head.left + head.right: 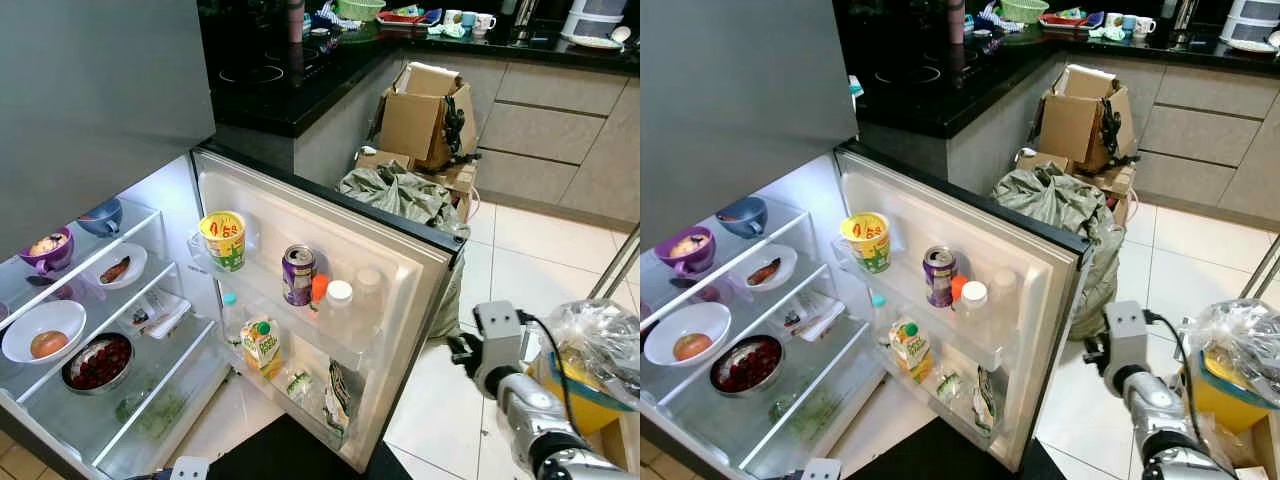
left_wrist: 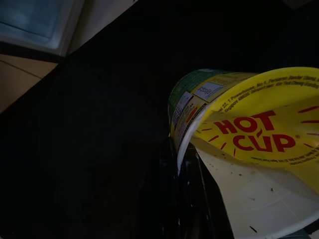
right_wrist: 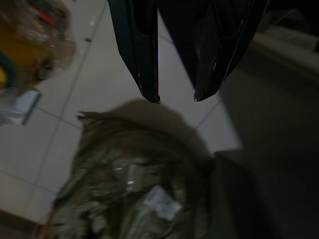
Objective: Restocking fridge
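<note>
Fridge door (image 1: 400, 270) hangs wide open in a tiled kitchen, its racks facing the robot so items can be slotted in from the front. A noodle cup (image 1: 224, 240) already sits on the upper door rack, with a purple drink can (image 1: 297, 275) and a white-capped bottle (image 1: 338, 305) further along; a juice carton (image 1: 261, 347) stands in the rack below. Glass shelves inside carry a purple bowl (image 1: 47, 250), a blue bowl (image 1: 103, 216), a white bowl (image 1: 42, 330) with a round fruit, and a steel dish (image 1: 97, 362) of red food.

The left gripper (image 2: 187, 199) holds a second cup (image 2: 249, 144), yellow-lidded and marked "HOT CUP", low in front of the body (the wrist view is dark, with the black fingers only faintly seen under the rim), so it appears pinched there, likely awaiting a place on the door rack beside its twin. The right gripper (image 3: 177, 98) hangs over a crumpled green bag (image 3: 129, 184) on the floor, its fingers slightly parted with nothing between them. Cardboard boxes (image 1: 425, 115) lean against the cabinets beyond the bag, beneath the dark worktop (image 1: 300, 80). A plastic-wrapped yellow container (image 1: 590, 365) sits beside the right arm.
</note>
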You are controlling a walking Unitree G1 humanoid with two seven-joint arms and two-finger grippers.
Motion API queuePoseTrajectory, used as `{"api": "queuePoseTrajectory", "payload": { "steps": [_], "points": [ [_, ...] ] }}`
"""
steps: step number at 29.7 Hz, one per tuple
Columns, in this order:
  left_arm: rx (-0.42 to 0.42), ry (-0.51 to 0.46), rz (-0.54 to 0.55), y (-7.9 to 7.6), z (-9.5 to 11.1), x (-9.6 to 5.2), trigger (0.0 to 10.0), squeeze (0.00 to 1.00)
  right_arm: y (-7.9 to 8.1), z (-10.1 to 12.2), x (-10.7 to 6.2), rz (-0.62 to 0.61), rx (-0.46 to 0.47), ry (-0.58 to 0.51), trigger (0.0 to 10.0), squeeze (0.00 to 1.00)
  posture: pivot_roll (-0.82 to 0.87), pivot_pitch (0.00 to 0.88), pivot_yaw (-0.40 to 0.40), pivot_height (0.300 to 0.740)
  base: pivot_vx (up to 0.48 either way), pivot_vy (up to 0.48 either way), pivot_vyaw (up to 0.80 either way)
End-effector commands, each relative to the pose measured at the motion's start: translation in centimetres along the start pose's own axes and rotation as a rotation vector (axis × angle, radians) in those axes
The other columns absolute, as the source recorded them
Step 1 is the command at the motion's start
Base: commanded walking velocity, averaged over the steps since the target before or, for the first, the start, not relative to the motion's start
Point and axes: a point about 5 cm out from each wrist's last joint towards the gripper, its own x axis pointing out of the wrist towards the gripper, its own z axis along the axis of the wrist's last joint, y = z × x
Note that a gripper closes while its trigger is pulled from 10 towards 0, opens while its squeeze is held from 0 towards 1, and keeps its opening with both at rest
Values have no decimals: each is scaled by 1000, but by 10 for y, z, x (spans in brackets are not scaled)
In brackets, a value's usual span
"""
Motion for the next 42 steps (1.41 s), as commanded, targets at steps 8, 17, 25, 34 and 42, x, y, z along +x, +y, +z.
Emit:
{"api": "queuePoseTrajectory", "payload": {
  "steps": [8, 17, 25, 34, 42],
  "points": [
    [0, 13, 13, 4, -3, -1, 10000, 0, 7, -20, -4, 93, -87, 152, 10000, 0, -34, 0, 4, 740, 0, 0, 0],
    [4, 15, 13, 5, -4, -1, 10000, 0, 14, -28, -9, 325, -159, 255, 10000, 0, -37, 0, 10, 740, 0, 0, 0],
    [13, 20, 15, 7, -6, -2, 10000, 0, 48, -6, -6, 732, -4, 156, 10000, 0, -34, 0, 14, 740, 0, 0, 0],
    [20, 19, 17, 9, -5, -2, 10000, 0, 72, 24, 1, 896, 77, -13, 10000, 0, -29, 0, 13, 740, 0, 0, 0],
    [20, 17, 19, 10, -4, -2, 10000, 0, 59, 57, 18, 617, -20, -145, 10000, 0, -27, 0, 15, 740, 0, 0, 0]
  ]
}}
